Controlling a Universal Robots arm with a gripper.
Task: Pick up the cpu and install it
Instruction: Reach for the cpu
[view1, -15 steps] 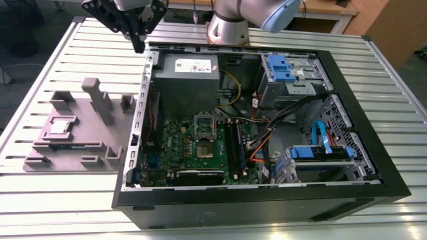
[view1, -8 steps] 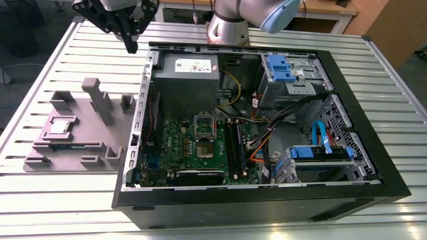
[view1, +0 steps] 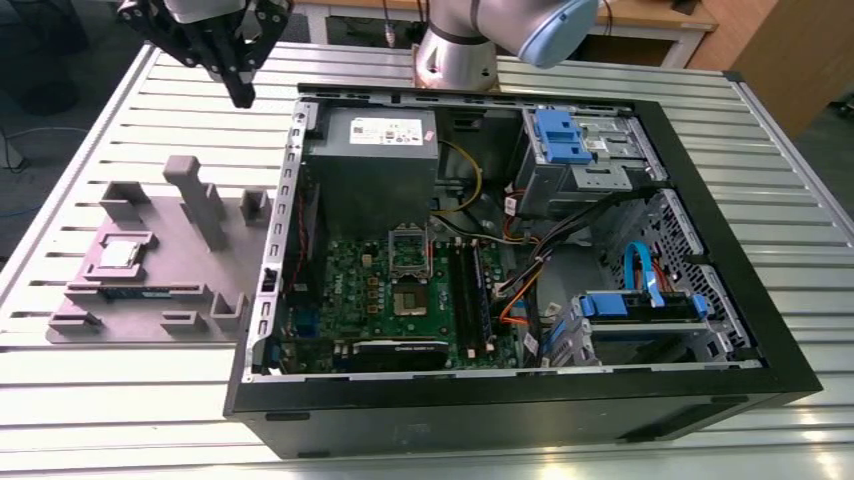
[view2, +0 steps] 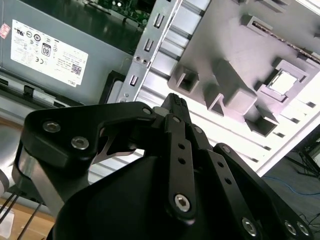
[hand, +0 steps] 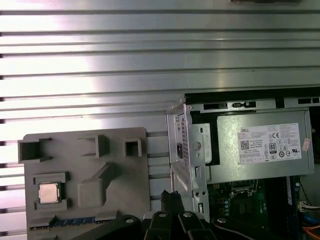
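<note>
The cpu (view1: 120, 252) is a small pale silver square lying flat in a recess of the grey holder block (view1: 200, 290), at the exterior view's left. Both wrist views show it too, the cpu (view2: 282, 82) and the cpu (hand: 49, 192) sitting in that same recess. My gripper (view1: 242, 95) hangs high above the slatted table, beyond the holder's far end and beside the case's far left corner. Its black fingers (view2: 175, 102) meet at the tips with nothing between them. The gripper (hand: 170, 196) is well apart from the cpu.
An open black computer case (view1: 747, 300) lies on its side with the green motherboard (view1: 360, 300), a silver socket frame (view1: 407, 243) and a grey power supply (view1: 374, 150). A green memory stick (hand: 75, 221) lies along the holder's edge. The holder has upright grey posts (view1: 207, 210).
</note>
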